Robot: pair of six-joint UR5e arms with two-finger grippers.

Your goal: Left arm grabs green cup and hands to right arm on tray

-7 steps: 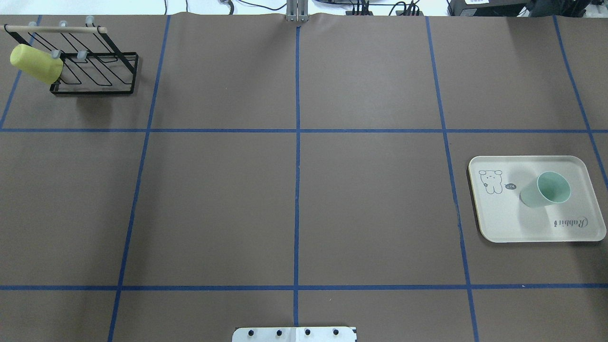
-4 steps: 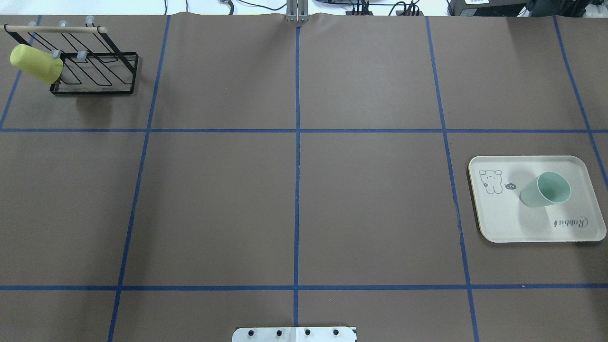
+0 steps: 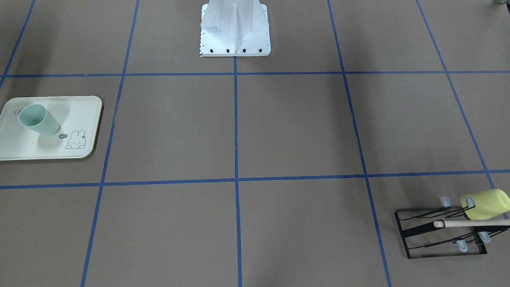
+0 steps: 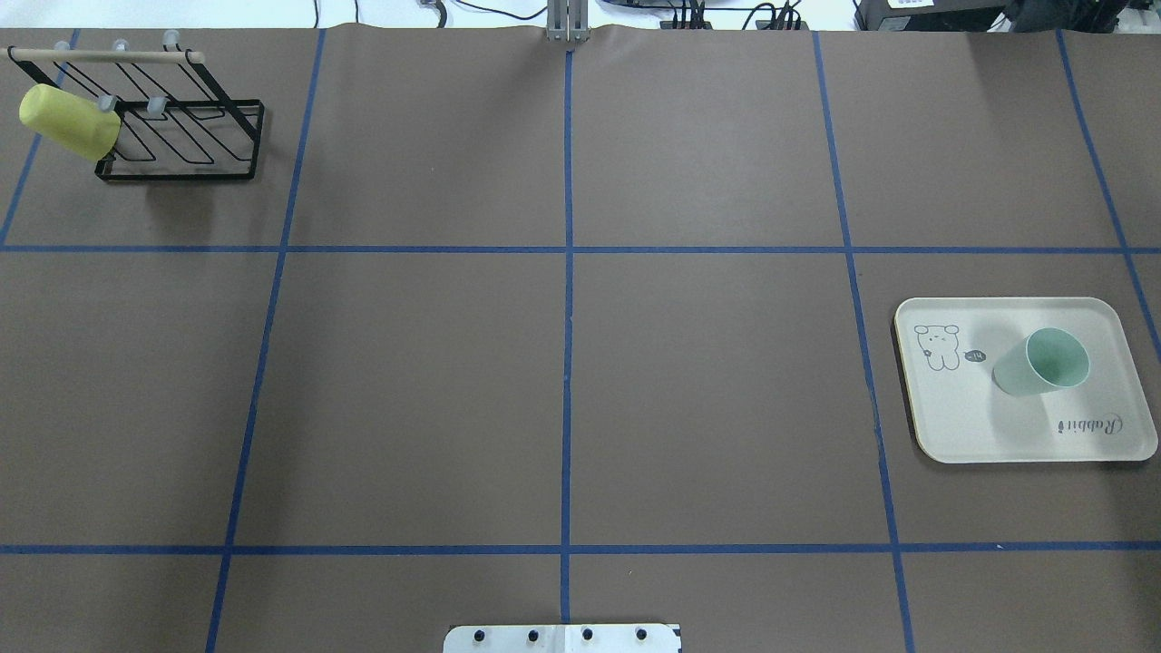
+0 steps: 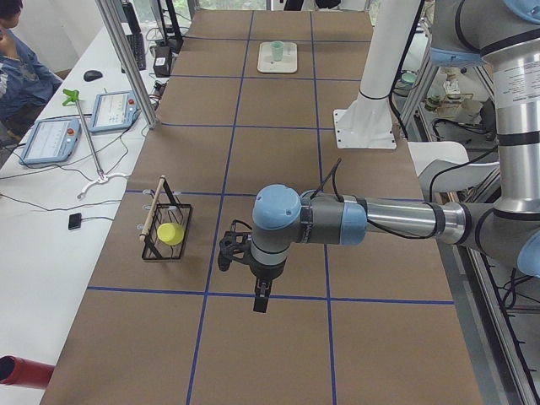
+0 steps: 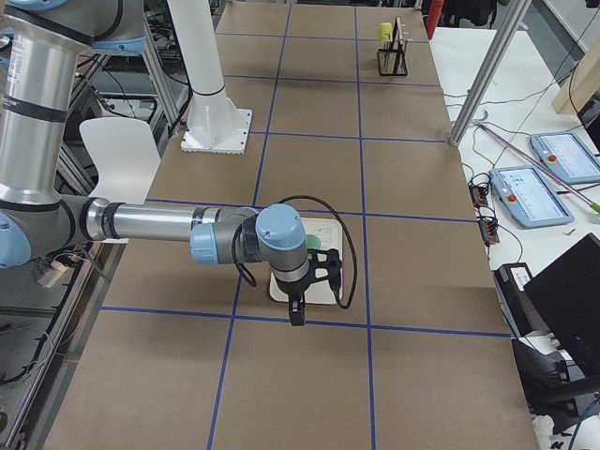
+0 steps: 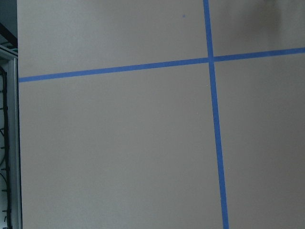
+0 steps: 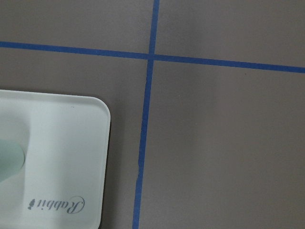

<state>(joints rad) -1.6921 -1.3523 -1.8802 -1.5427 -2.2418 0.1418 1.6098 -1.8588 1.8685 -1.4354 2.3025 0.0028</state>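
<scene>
Front view: I see the green cup (image 3: 39,120) standing mouth up on the tray (image 3: 48,153), on the robot's right side of the table (image 3: 279,127). It touches nothing but the tray floor. A yellow-green cup (image 3: 487,204) hangs on a black wire rack (image 3: 438,244), well apart at the opposite end.

Overhead: the same layout. The green cup sits between the rabbit drawing and the tray's outer end, above the "Rabbit" script.

Left side view: the left arm (image 5: 337,221) reaches out over the table, and the left claw (image 5: 261,304) hangs above bare table near the rack. I cannot tell whether it is released or clenched. The green cup shows small on the tray at the far end.

Right side view: the right arm (image 6: 169,223) holds the right claw (image 6: 297,314) over the tray's near edge, with its wrist partly hiding the cup. I cannot tell the claw's state either.

Left wrist: table and crossing blue tape (image 7: 212,119), with the table's edge and a metal rail at the left.

Right wrist: a tray corner with the script, and a sliver of green cup at the left edge.
</scene>
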